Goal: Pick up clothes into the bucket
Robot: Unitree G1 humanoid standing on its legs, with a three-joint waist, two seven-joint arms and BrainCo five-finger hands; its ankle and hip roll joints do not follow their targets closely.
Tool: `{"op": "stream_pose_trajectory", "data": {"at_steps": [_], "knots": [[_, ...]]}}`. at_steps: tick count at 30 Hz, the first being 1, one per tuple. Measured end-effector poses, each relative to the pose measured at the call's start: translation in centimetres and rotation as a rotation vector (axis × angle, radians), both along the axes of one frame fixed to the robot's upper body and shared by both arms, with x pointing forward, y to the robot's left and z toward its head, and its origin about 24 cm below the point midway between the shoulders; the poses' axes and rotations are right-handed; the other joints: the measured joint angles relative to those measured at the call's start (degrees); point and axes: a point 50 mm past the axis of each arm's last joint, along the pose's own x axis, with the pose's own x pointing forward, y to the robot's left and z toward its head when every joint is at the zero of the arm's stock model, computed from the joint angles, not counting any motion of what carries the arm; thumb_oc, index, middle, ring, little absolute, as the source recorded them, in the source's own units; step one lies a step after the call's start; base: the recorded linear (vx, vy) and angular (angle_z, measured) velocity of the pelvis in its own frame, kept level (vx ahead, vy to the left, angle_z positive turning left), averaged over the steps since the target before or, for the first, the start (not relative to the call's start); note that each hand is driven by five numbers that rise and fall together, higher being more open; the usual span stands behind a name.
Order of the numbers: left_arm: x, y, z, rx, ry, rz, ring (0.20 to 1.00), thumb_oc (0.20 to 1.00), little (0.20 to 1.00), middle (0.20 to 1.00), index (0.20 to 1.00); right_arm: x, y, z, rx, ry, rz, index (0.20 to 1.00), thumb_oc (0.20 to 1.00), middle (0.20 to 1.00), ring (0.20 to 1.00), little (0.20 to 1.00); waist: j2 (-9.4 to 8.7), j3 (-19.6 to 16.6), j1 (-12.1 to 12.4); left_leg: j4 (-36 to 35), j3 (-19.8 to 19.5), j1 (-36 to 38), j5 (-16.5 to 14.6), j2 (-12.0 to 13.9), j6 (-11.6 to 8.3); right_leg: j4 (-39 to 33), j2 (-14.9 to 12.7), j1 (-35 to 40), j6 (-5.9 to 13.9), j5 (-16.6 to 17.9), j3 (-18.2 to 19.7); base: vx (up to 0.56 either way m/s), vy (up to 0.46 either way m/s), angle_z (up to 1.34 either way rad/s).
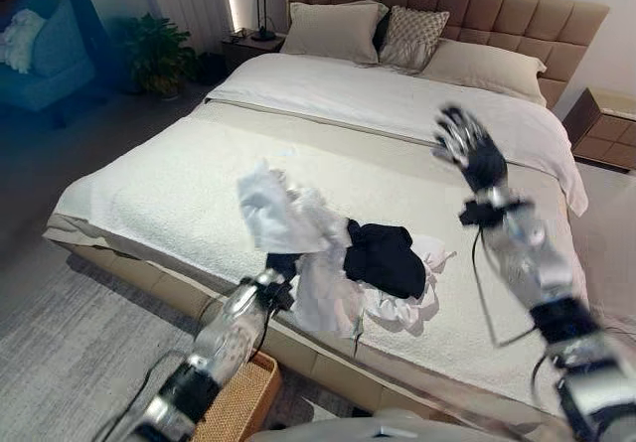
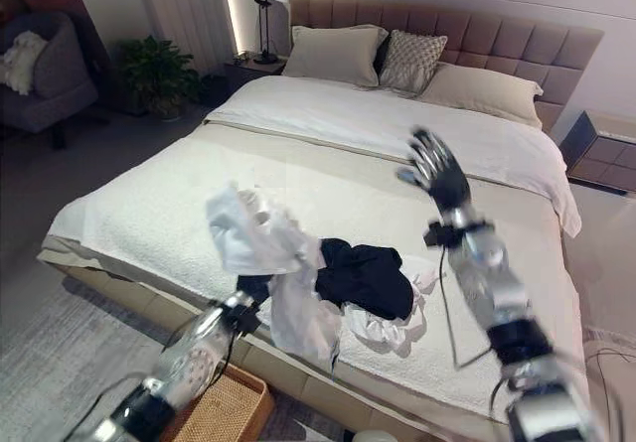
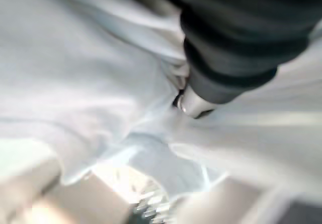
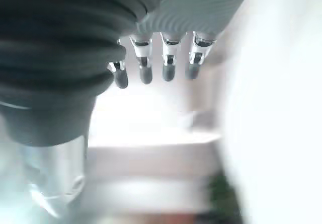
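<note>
A pile of clothes lies near the bed's front edge, with a black garment [image 1: 384,257] on top of white pieces [image 1: 397,308]. My left hand [image 1: 281,266] comes up from below the bed edge and is shut on a white garment [image 1: 270,212], which is bunched and lifted above the pile. In the left wrist view, white cloth [image 3: 90,73] wraps round the thumb [image 3: 193,105]. My right hand [image 1: 473,150] is raised over the middle of the bed, open and holding nothing, its fingers [image 4: 168,65] straight. A wicker basket [image 1: 235,404] stands on the floor below the left arm.
The big bed [image 1: 179,184] has a cream cover, and several pillows [image 1: 338,31] lean against a padded headboard. At the back left are a nightstand with a lamp [image 1: 261,5], a plant [image 1: 159,53] and an armchair [image 1: 45,50]. Another nightstand [image 1: 606,124] stands on the right.
</note>
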Motion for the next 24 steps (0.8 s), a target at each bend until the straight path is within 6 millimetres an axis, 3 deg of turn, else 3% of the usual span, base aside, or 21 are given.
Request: {"op": "stream_pose_trajectory", "data": {"at_steps": [1, 2, 3, 4, 6, 9, 11, 14, 15, 18, 24], "knots": [[0.0, 0.6, 0.0, 0.007, -0.011, 0.025, 0.2, 0.2, 0.2, 0.2, 0.2, -0.4, -0.3, -0.6, 0.024, 0.004, -0.032, 1.0, 1.0, 1.0, 1.0, 1.0, -0.2, 0.1, -0.1, 0.1, -0.2, -0.1, 0.0, 0.0, -0.02, 0.1, -0.1, -0.1, 0.11, -0.1, -0.3, 0.0, 0.002, 0.2], [-0.8, 1.9, -0.8, 0.021, 0.017, 0.096, 0.2, 0.2, 0.2, 0.2, 0.2, -2.0, -0.6, -3.3, 0.088, 0.076, -0.104, 1.0, 1.0, 1.0, 1.0, 1.0, -0.51, 0.4, -0.3, 0.1, -1.0, 0.0, 0.0, 0.0, -0.07, 0.3, -0.2, 0.0, 0.1, -0.5, -1.0, 0.0, 0.002, 0.22], [-1.1, 2.4, -1.1, 0.045, 0.021, 0.112, 0.2, 0.2, 0.2, 0.2, 0.2, -2.6, -0.7, -4.2, 0.098, 0.107, -0.119, 1.0, 1.0, 1.0, 1.0, 1.0, -0.56, 0.4, 0.0, 0.1, -1.2, -0.1, 0.0, 0.0, -0.06, 0.6, -0.2, -0.2, 0.24, -0.8, -1.2, 0.0, 0.002, 0.21], [-2.3, 3.7, -2.1, 0.081, 0.052, 0.166, 0.2, 0.2, 0.2, 0.2, 0.2, -4.5, -1.0, -6.8, 0.13, 0.191, -0.174, 1.0, 1.0, 1.0, 1.0, 1.0, -0.67, 1.1, 0.5, 0.1, -1.3, -0.1, -0.1, 0.0, -0.16, 1.2, -0.2, -0.4, 0.24, -1.4, -1.3, -0.01, 0.006, 0.07], [-3.9, 5.6, -3.4, 0.118, 0.108, 0.268, 0.2, 0.2, 0.2, 0.2, 0.2, -7.4, -1.8, -9.9, 0.143, 0.317, -0.253, 1.0, 1.0, 1.0, 1.0, 1.0, -0.7, 1.9, 1.1, 0.2, -1.4, -0.4, -0.2, -0.1, -0.17, 1.9, -0.4, -1.0, 0.09, -1.8, -1.4, -0.04, 0.012, 0.04], [-4.8, 8.2, -4.6, 0.177, 0.152, 0.417, 0.2, 0.2, 0.2, 0.2, 0.2, -9.3, -3.1, -12.5, 0.14, 0.407, -0.378, 1.0, 1.0, 1.0, 1.0, 1.0, -0.96, 3.1, 1.2, 1.1, -2.2, -1.4, -0.4, -0.4, -0.05, 3.3, -1.0, -2.0, 0.56, -2.5, -2.0, -0.08, 0.017, 0.12], [-5.8, 10.0, -5.5, 0.244, 0.201, 0.505, 0.2, 0.2, 0.2, 0.2, 0.2, -11.8, -3.8, -14.7, 0.066, 0.528, -0.425, 1.0, 1.0, 1.0, 1.0, 1.0, -1.34, 4.2, 1.4, 1.6, -2.6, -2.5, -0.4, -0.6, -0.04, 4.3, -1.3, -3.1, 0.7, -3.0, -2.4, -0.11, 0.025, 0.12], [-6.5, 11.6, -5.9, 0.324, 0.22, 0.578, 0.2, 0.2, 0.2, 0.2, 0.2, -14.2, -4.5, -16.2, -0.028, 0.622, -0.452, 1.0, 1.0, 1.0, 1.0, 1.0, -1.68, 6.5, 1.3, 2.9, -2.6, -5.0, -0.4, -0.9, -0.06, 5.5, -1.7, -5.5, 0.78, -3.0, -2.5, -0.16, 0.028, 0.02], [-6.3, 11.8, -5.9, 0.346, 0.217, 0.585, 0.2, 0.2, 0.2, 0.2, 0.2, -13.8, -4.5, -16.2, -0.039, 0.624, -0.449, 1.0, 1.0, 1.0, 1.0, 1.0, -1.77, 6.8, 1.4, 3.3, -2.7, -5.6, -0.5, -1.0, -0.03, 5.8, -1.9, -6.0, 0.58, -3.2, -2.5, -0.16, 0.027, -0.01], [-5.7, 13.2, -5.8, 0.462, 0.213, 0.63, 0.2, 0.2, 0.2, 0.2, 0.2, -15.4, -5.0, -17.5, -0.086, 0.715, -0.468, 1.0, 1.0, 1.0, 1.0, 1.0, -2.48, 10.3, 1.2, 6.1, -2.7, -10.1, -0.6, -1.1, -0.15, 7.4, -2.0, -10.0, 0.94, -2.7, -2.3, -0.14, 0.022, -0.02], [-4.3, 15.0, -5.4, 0.597, 0.204, 0.706, 0.2, 0.2, 0.2, 0.2, 0.2, -15.6, -5.0, -18.1, -0.124, 0.753, -0.466, 1.0, 1.0, 1.0, 1.0, 1.0, -3.67, 15.7, 1.1, 10.3, -2.4, -16.4, -1.5, -0.4, -0.83, 8.6, -1.7, -15.3, 1.05, -2.5, -2.3, -0.11, 0.009, -0.1]]}}
